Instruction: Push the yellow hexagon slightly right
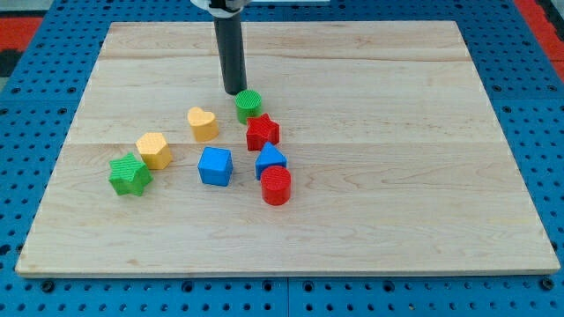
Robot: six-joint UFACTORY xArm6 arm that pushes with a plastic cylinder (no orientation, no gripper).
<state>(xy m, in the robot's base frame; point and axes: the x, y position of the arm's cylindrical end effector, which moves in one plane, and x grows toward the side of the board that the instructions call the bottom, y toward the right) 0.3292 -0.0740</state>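
My tip (pixel 235 92) rests on the wooden board (pixel 397 176) in the upper middle of the frame, just left of the green cylinder (pixel 248 105); I am a bare rod with nothing to open or close, and I hold nothing. The yellow hexagon (pixel 154 150) lies well apart from me, lower left, beside the green star (pixel 129 173). Between us sits the yellow heart (pixel 203 123). Below the cylinder come the red star (pixel 262 133), blue cube (pixel 215 165), a blue block (pixel 270 160) and red cylinder (pixel 276 186).
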